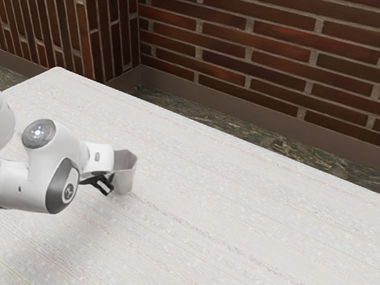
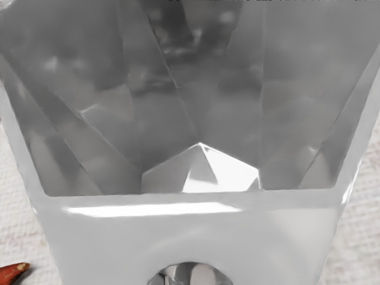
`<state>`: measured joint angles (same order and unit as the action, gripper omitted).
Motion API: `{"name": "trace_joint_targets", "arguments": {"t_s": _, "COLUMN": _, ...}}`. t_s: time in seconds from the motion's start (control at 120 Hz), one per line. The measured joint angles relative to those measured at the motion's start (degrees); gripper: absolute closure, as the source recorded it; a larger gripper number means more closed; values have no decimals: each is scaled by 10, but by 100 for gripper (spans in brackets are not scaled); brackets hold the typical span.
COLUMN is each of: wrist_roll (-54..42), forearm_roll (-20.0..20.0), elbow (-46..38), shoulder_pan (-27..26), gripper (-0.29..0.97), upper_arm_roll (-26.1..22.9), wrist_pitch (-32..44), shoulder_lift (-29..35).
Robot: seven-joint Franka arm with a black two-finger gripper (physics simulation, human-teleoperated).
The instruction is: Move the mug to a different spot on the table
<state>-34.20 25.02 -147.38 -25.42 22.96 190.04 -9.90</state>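
Arm (image 1: 19,170) is seen low at the exterior view's left. The pincer (image 1: 103,181) is set right at the grey mug (image 1: 125,170), which is just beyond its tip, touching or nearly so. Whether the pincer is clamped on the mug or merely against it cannot be told, nor whether the mug is lifted off the bench (image 1: 256,225). In the wrist view the mug's open mouth (image 2: 190,119) is directly under the pincer, with 1 small red object (image 2: 13,270) just beside the mug. Judgement: mug reached, early stage. Carry and set-down at another spot are not yet done. The bench extends well beyond the pincer toward the exterior view's right.
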Motion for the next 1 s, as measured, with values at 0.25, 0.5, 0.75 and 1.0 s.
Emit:
{"name": "trace_joint_targets", "arguments": {"t_s": 0.25, "wrist_roll": 14, "forearm_roll": 2, "elbow": 2, "shoulder_pan": 1, "gripper": 41, "upper_arm_roll": -13, "wrist_pitch": -5, "shoulder_lift": -10}}
{"name": "trace_joint_targets", "arguments": {"t_s": 0.5, "wrist_roll": 26, "forearm_roll": 41, "elbow": -7, "shoulder_pan": -4, "gripper": 13, "upper_arm_roll": -16, "wrist_pitch": -11, "shoulder_lift": -11}}
{"name": "trace_joint_targets", "arguments": {"t_s": 0.75, "wrist_roll": 35, "forearm_roll": 74, "elbow": -28, "shoulder_pan": -16, "gripper": 4, "upper_arm_roll": -18, "wrist_pitch": -13, "shoulder_lift": -1}}
{"name": "trace_joint_targets", "arguments": {"t_s": 1.0, "wrist_roll": 39, "forearm_roll": 115, "elbow": -90, "shoulder_pan": -42, "gripper": 1, "upper_arm_roll": -16, "wrist_pitch": -13, "shoulder_lift": 82}}
